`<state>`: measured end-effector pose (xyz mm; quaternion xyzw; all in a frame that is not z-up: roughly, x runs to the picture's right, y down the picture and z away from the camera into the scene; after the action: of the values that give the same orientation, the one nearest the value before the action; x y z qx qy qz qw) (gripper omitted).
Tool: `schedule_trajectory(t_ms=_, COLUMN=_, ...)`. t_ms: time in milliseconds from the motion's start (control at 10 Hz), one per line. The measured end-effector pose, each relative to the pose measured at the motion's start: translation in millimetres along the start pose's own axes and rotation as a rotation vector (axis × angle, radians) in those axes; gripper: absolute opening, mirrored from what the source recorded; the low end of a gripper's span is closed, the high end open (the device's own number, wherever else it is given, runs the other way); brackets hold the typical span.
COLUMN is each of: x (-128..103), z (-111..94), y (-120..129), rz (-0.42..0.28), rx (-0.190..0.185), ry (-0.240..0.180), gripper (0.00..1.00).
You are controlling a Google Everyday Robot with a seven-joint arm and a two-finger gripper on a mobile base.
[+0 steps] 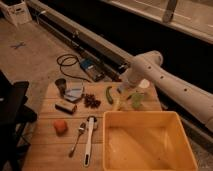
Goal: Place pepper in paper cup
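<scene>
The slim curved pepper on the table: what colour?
The pepper is dark green, camera view; the gripper hangs beside it.

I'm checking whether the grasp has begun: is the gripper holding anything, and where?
Nothing is held. The gripper hangs, jaws open, above the table's far edge; the pepper lies free beside it.

The table (49, 146) is matt, rough wood; the bin (140, 114) glossy plastic; the pepper (109, 95) smooth; the paper cup (144, 83) matt; the gripper (126, 92), at the pepper's three o'clock, whitish.
</scene>
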<state>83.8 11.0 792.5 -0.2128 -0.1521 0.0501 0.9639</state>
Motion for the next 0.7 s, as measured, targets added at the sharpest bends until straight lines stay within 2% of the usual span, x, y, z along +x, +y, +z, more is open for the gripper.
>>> schedule_trajectory(t_ms=300, x=-14, z=39, y=1, rz=0.007, rx=-0.059, ry=-0.028, gripper=0.8)
schedule_trajectory(t_ms=600, x=-23, z=68, y=-4, rz=0.021, rx=-0.088, ry=-0.042, gripper=0.8)
schedule_trajectory(t_ms=700, x=-23, z=72, y=-5, rz=0.026, rx=-0.095, ry=-0.045, gripper=0.8)
